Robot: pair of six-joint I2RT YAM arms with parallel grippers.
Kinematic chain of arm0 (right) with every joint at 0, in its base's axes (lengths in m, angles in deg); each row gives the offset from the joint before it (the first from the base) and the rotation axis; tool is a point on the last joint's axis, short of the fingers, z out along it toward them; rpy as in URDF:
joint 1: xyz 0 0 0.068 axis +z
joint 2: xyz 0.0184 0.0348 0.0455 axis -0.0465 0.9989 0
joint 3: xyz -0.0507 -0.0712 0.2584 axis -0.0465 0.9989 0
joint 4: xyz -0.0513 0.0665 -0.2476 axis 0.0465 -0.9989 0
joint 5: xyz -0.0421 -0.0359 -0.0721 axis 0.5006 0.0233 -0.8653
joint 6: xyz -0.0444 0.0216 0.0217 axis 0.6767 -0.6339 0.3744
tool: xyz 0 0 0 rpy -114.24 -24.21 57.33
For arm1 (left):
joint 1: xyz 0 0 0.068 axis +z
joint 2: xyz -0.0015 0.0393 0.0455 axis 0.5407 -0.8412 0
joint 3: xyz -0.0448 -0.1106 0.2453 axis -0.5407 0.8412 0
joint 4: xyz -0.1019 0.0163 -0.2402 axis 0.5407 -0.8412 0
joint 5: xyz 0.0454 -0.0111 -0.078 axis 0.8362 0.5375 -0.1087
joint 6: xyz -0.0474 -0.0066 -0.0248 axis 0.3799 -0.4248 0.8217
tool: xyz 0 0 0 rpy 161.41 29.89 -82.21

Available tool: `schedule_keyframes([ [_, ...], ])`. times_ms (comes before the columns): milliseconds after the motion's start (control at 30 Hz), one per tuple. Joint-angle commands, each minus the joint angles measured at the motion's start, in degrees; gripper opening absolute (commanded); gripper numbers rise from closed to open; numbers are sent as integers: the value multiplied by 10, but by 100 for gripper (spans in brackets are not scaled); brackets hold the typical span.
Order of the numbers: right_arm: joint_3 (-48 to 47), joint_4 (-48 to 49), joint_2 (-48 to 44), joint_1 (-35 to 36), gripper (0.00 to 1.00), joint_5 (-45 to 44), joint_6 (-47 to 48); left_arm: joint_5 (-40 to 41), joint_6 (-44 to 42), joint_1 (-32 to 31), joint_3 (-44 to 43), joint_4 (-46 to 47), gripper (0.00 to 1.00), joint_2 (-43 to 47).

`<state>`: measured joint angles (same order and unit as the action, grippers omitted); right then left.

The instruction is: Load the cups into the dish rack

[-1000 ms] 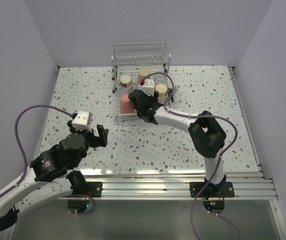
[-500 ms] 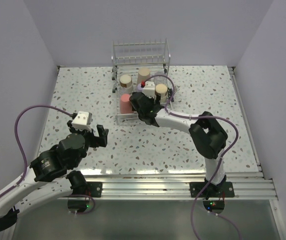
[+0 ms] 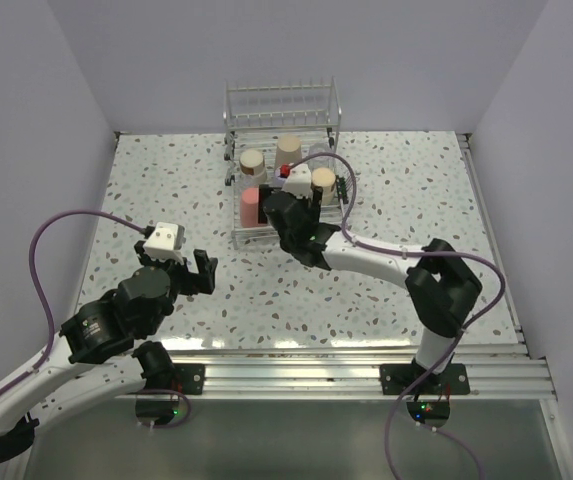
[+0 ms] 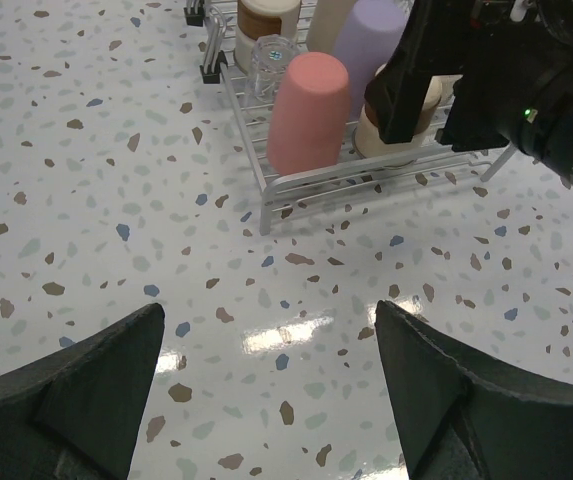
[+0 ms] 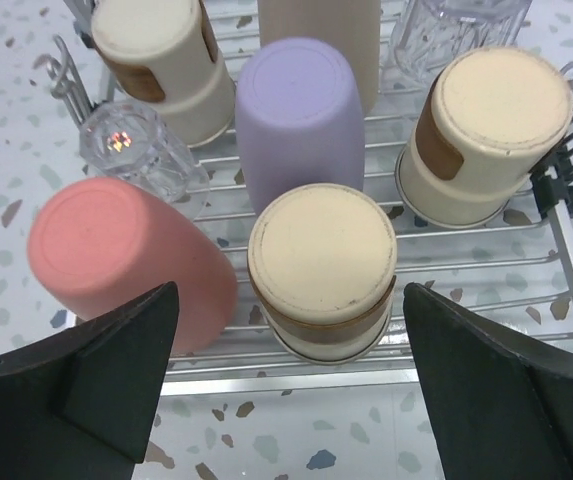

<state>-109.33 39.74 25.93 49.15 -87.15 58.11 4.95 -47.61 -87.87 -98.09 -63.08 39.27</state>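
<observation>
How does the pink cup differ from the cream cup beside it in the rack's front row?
The pink cup is one plain colour; the cream cup carries a brown band. The pink cup sits at the rack's front left corner; the cream cup sits mid-front, right of it. Both stand base up in the front row, opaque.

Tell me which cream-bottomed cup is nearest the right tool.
The front-row one, beside the coral-pink cup; the back-left one and the right one stand farther back.
</observation>
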Motion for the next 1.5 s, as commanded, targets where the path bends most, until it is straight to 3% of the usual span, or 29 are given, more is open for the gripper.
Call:
schedule_keyframes([
  [0,13,49,-68,6,98,-31,23,-2,-11,5,-3,20,89,1],
  [200,67,49,-196,22,98,-34,50,-4,-14,6,-2,22,89,2],
  [400,243,101,-355,23,98,75,74,-7,-14,6,-2,24,90,4],
  [567,379,110,-540,23,98,144,48,-11,-18,6,-1,26,89,5],
  [767,481,62,-685,23,98,156,-9,-16,-18,6,0,26,89,8],
  [933,539,59,-715,23,98,182,-61,-23,-20,6,3,28,89,18],
  [1067,618,160,-685,23,98,191,-111,-25,-21,6,5,29,89,23],
  [1467,595,127,-662,22,98,207,-109,-19,-17,6,5,27,90,15],
])
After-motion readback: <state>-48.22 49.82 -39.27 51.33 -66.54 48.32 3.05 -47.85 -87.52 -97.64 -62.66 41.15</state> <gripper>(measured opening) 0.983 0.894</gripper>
